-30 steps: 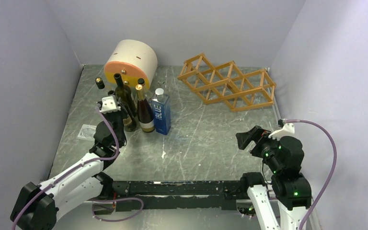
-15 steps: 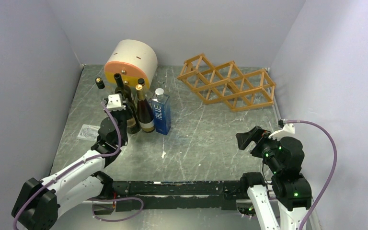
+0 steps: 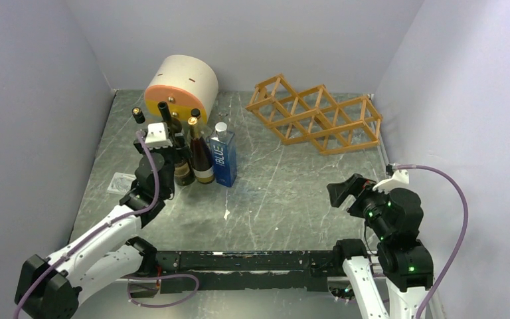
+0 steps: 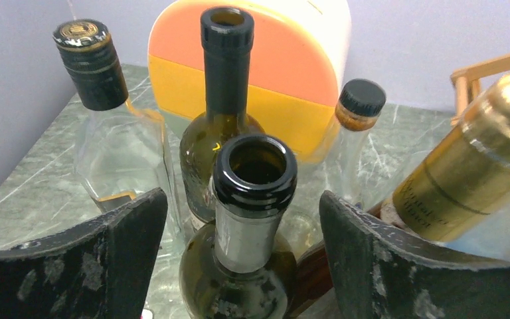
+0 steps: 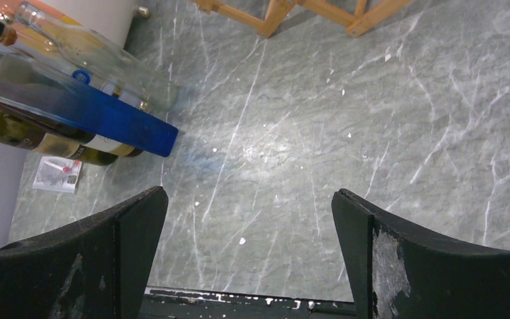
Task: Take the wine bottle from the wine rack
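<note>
A dark green wine bottle [image 4: 252, 193] with an open mouth stands upright on the table in a cluster of bottles at the left. My left gripper [image 4: 242, 207] is open, with a finger on either side of the bottle's neck and a gap on both sides. From above, the left gripper [image 3: 166, 143] covers most of that bottle. The orange-tan lattice wine rack [image 3: 315, 119] lies at the back right, and no bottle shows in its cells. My right gripper [image 3: 340, 193] hangs open and empty over bare table, far from both.
A cream and orange cylinder [image 3: 180, 85] lies behind the cluster. In the cluster are a taller dark bottle [image 4: 226, 100], a gold-foil bottle [image 4: 465, 179], two clear bottles [image 4: 113, 139] and a blue bottle [image 3: 224, 159]. A white paper [image 3: 119, 182] lies at the left.
My left gripper's jaws have opened off the green bottle's neck, and the wrist has shifted slightly toward the back. The right arm has not moved.
</note>
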Motion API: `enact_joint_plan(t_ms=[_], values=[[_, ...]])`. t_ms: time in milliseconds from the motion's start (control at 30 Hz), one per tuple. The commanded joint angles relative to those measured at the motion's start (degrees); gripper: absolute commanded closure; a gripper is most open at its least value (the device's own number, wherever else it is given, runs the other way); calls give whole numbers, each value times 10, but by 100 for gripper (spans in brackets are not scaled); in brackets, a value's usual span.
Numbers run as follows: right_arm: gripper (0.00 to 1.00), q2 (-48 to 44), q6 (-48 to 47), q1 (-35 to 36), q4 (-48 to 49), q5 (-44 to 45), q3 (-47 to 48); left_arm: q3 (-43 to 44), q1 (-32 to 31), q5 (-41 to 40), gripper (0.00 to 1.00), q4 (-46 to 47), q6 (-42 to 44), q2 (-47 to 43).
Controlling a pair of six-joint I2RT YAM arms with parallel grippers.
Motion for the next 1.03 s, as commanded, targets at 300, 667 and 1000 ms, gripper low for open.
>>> enact_joint_plan(t_ms=[300,667,1000], values=[[0,130,-109,5,31,73,212,241,5,93,5,-313,-4,-126],[0,227,-148,5,104,89,414,530,5,199,2,-413,75,-48],[0,234,-131,5,135,74,398,504,5,200,1,-375,76,-84]])
